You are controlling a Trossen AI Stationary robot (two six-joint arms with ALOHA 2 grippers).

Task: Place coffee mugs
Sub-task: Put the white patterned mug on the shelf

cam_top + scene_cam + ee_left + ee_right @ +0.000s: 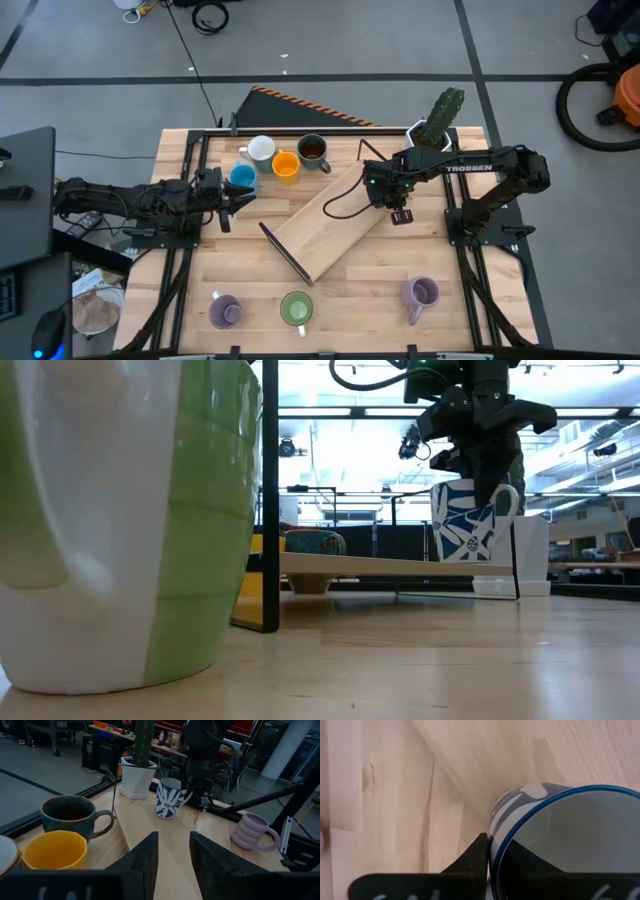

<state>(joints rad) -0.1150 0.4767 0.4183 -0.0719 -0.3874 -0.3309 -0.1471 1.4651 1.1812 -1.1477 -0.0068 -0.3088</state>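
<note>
My right gripper is shut on a white mug with a blue leaf pattern, over the far right end of the slanted wooden board. My left gripper is open and empty, hovering beside the blue mug. The white mug, orange mug and dark brown mug stand on their bases near the far edge. A purple mug, the green mug and another purple mug stand along the near edge. My right gripper holds the patterned mug by its rim, one finger outside the wall and one inside, coming from above and pointing down. The mug hangs tilted below the fingers, handle side out. Whether its base touches the board I cannot tell.
The white pot with the green cactus stands at the far right corner, just behind my right arm. A black upright frame stands at the board's near end. The green mug fills the left of the low view.
</note>
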